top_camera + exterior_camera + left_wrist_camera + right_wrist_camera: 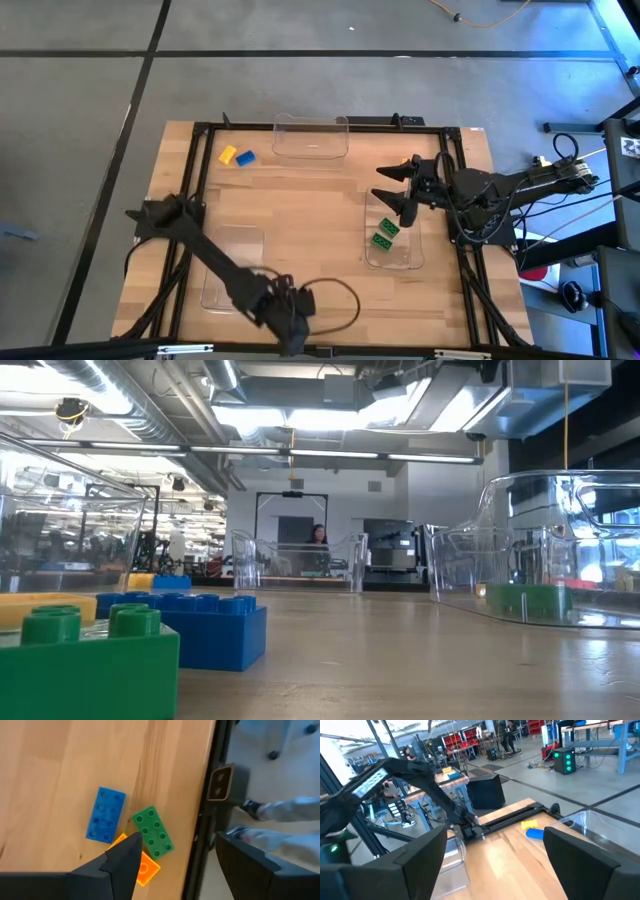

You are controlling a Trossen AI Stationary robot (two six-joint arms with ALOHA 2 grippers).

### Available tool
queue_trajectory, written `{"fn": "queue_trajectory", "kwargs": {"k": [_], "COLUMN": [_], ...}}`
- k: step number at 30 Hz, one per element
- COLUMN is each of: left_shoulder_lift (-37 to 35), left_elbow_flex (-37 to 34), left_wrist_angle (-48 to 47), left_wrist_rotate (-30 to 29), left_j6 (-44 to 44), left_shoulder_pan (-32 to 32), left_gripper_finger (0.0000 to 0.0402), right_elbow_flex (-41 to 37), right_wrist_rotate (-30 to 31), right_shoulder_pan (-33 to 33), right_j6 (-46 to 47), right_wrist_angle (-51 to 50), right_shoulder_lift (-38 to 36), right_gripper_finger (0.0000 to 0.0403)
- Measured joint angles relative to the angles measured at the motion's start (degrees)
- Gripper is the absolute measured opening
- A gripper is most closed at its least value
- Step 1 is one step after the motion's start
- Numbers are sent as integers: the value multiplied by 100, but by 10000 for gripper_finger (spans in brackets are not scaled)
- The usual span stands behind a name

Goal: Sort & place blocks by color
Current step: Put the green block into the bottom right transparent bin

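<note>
Blocks lay scattered: two green ones point(385, 234) in the right tray point(412, 255), a yellow point(227, 154) and blue pair point(245, 157) near the far tray point(311, 140), and a blue point(105, 814), green point(153, 831) and orange cluster point(144, 868) at the table's near edge. Left gripper point(175, 865) hovered over that cluster, jaws partly open, holding nothing. Right gripper point(393, 187) hung above the right tray's far end, jaws spread, holding nothing.

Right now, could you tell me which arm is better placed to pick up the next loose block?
Left, I think. Its open pincer hangs directly over the small green studded plastic brick, blue brick and orange brick. The right pincer is open above the clear rectangular plastic tray, empty.
</note>
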Motion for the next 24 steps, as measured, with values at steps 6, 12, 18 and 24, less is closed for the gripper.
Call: {"fn": "queue_trajectory", "kwargs": {"k": [6, 12, 18, 24], "left_shoulder_lift": [509, 771, 840, 840], "left_elbow_flex": [4, 4, -67, -229], "left_wrist_angle": [-44, 72, 196, 409], "left_wrist_rotate": [-339, 161, -74, -80], "left_j6": [147, -65, -475, -616], "left_shoulder_pan": [-77, 9, 33, 52], "left_gripper_finger": [243, 243, 243, 243], "right_elbow_flex": [0, 0, 2, 2], "right_wrist_rotate": [31, 35, 39, 307], "right_shoulder_pan": [0, 0, -2, -2], "right_j6": [-9, -9, -9, -11], "right_wrist_angle": [-74, -129, -320, -486], "right_shoulder_lift": [0, 1, 4, 7], "right_gripper_finger": [332, 332, 332, 332]}}
